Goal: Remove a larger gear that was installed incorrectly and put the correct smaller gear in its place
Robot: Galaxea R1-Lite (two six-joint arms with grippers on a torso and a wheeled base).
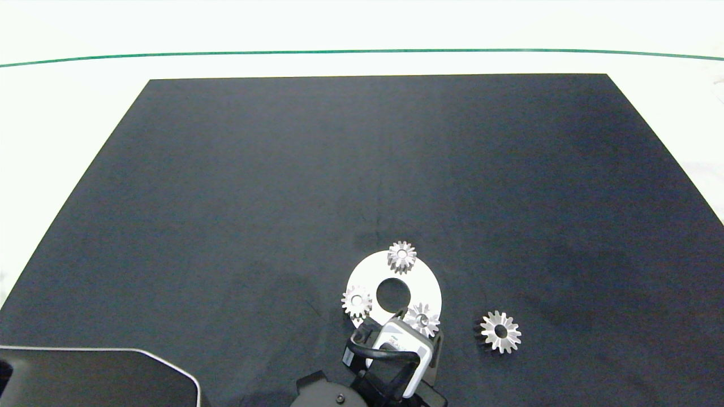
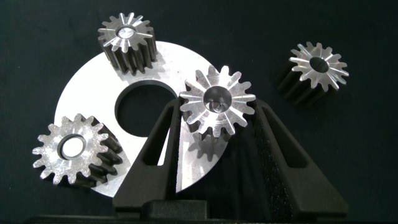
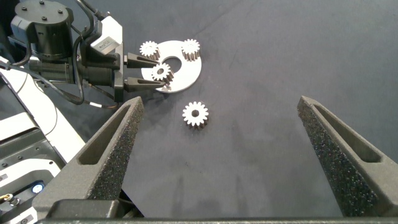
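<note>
A round white plate (image 1: 418, 280) with a centre hole lies on the black mat (image 1: 226, 198); three gears are at its rim. The head view shows the left gripper (image 1: 408, 317) only from behind, its camera housing covering the fingers; the left wrist view shows what that hides: the smaller gear (image 2: 217, 101) is held just above the plate between the two dark fingers (image 2: 163, 134), with a finger against it on each side, so the jaws are clamped on it. The other two small gears (image 2: 126, 42) (image 2: 71, 149) sit at the plate's edge beside the hole. The larger gear (image 1: 500, 332) lies alone on the mat, off the plate to the robot's right; the right wrist view shows it (image 3: 195, 114) lying apart from the plate. The right gripper (image 3: 227, 134) hangs spread wide, well apart from everything; the head view does not show it.
</note>
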